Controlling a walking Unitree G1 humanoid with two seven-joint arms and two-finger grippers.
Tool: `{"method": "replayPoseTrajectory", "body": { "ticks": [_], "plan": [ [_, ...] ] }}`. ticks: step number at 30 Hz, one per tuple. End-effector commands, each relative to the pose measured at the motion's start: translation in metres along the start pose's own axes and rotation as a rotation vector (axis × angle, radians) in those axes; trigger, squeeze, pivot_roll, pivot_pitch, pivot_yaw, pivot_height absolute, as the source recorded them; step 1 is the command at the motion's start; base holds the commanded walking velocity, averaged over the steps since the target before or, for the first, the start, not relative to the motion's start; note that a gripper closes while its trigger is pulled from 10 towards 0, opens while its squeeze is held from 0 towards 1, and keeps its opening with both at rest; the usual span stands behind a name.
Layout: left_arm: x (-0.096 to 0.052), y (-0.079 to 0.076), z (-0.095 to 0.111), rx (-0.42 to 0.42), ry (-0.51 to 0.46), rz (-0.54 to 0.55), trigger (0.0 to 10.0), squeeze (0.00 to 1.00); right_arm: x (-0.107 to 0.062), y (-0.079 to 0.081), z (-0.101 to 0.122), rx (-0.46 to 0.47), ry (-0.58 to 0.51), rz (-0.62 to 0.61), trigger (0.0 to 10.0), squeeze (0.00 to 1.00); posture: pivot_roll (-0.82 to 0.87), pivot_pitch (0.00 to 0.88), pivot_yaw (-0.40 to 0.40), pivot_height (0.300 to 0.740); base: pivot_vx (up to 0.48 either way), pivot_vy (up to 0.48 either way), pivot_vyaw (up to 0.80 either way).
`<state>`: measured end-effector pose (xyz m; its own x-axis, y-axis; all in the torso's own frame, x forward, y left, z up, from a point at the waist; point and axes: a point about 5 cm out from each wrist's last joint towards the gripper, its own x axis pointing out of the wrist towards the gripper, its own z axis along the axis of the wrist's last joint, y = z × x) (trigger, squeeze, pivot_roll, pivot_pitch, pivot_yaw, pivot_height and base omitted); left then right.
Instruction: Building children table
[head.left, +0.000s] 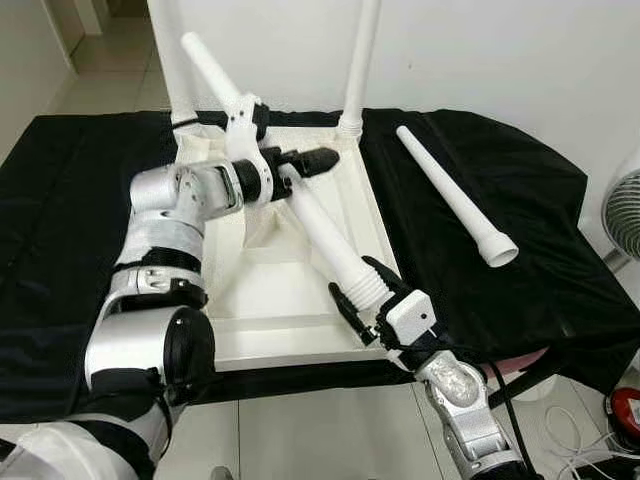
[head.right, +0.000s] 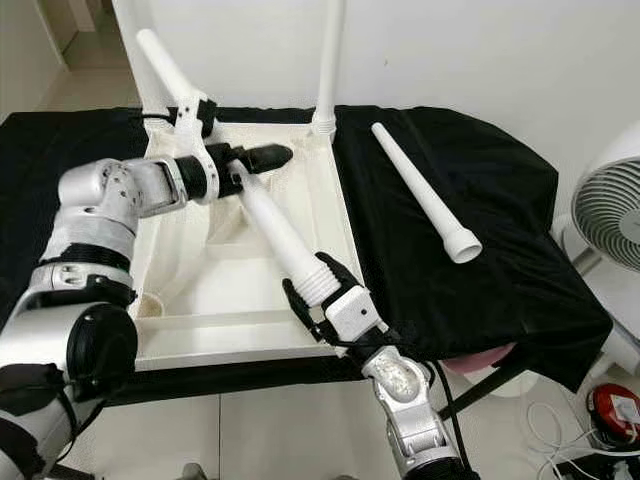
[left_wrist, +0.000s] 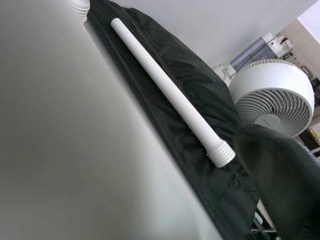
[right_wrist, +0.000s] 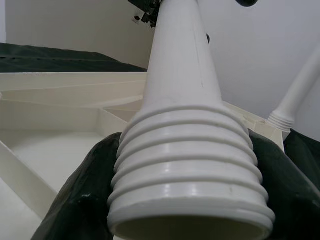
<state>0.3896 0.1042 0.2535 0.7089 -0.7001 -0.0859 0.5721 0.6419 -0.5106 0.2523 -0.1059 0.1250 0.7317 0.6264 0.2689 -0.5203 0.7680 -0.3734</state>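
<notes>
White fan by the wall — red object, cables on floor.

black-draped table, upturned white tabletop; loose leg

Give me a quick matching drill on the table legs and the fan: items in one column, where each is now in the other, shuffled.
Items:
1. Held leg
2. Loose leg
3. Fitted leg
4. Fan

Places:
A. Upright in the far corner of the tabletop
B. Beyond the black cloth, on the robot's right
C. Gripped by the left pincer and the right pincer
D. Lying alone on the black cloth

Pairs: 1-C, 2-D, 3-A, 4-B
</notes>
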Motion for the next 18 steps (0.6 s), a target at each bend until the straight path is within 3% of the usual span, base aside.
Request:
{"method": "replayPoseTrajectory", "body": {
  "ticks": [1,2,11,18],
  "plan": [
    [0.0019,-0.0049,0.0063,0.006,-0.026,-0.024,1.5,0.00,0.0001,0.0033,-0.0006,-0.010,0.015,0.026,10.0,0.00,-0.11,0.000,0.006,0.740,0.000,0.000,0.00],
    [0.0019,-0.0048,0.0052,-0.002,-0.033,-0.032,0.0,0.00,0.0008,0.0036,0.0000,-0.011,0.015,0.022,10.0,0.00,-0.11,0.000,0.006,0.740,0.000,0.000,0.00],
    [-0.0003,-0.0080,0.0042,-0.048,-0.052,-0.068,0.0,0.00,0.0045,0.0051,0.0003,0.006,0.014,-0.016,10.0,0.00,-0.10,0.000,0.001,0.740,0.000,0.000,0.00],
    [0.0000,-0.0092,0.0114,-0.160,-0.084,-0.085,0.0,0.00,0.0063,0.0034,-0.0016,0.015,0.016,-0.061,10.0,0.00,-0.10,0.000,0.000,0.740,0.000,0.000,0.00]
  ]
}}
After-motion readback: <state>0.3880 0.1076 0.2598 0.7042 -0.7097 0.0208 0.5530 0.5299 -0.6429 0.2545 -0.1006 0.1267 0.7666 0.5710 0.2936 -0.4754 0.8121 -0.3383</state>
